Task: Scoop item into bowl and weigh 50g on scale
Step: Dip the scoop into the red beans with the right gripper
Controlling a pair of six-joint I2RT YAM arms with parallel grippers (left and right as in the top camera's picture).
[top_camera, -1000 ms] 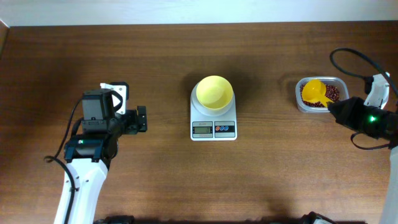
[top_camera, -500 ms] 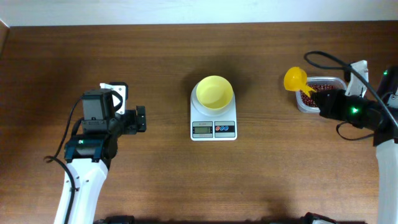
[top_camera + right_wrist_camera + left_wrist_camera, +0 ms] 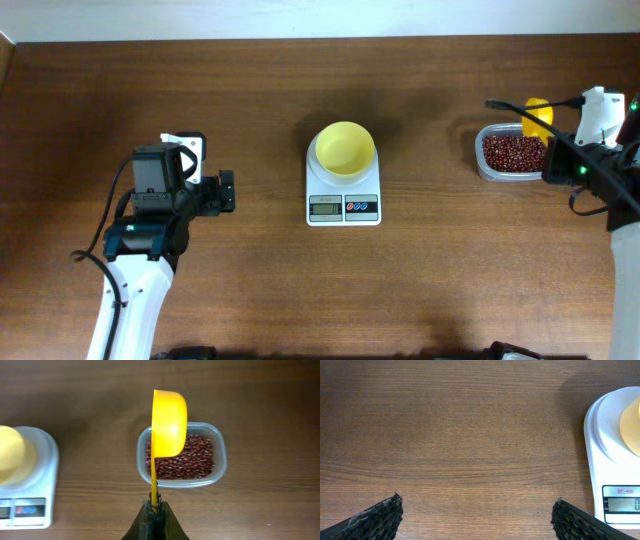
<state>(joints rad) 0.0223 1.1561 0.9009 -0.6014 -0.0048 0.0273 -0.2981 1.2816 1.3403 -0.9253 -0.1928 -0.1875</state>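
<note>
The pale yellow bowl (image 3: 345,150) sits on the white scale (image 3: 343,205) at the table's middle. The reddish-brown beans (image 3: 512,153) fill a clear container (image 3: 481,152) at the right. My right gripper (image 3: 154,506) is shut on the thin handle of a yellow scoop (image 3: 169,422). It holds the scoop turned on its side above the container (image 3: 220,467) and beans (image 3: 187,460); the scoop's inside is hidden. In the overhead view the scoop (image 3: 537,112) is by the container's far right edge, next to the right gripper (image 3: 556,152). My left gripper (image 3: 477,520) is open and empty, left of the scale (image 3: 610,470).
The scale (image 3: 30,485) and bowl (image 3: 11,455) show at the left of the right wrist view. The left gripper (image 3: 228,192) hovers over bare wood well left of the scale. A black cable loops over the right arm.
My right gripper lifted the scoop out of the container, swung it left, then back right above the container. The scoop now stands on its side. The left arm has not moved.
</note>
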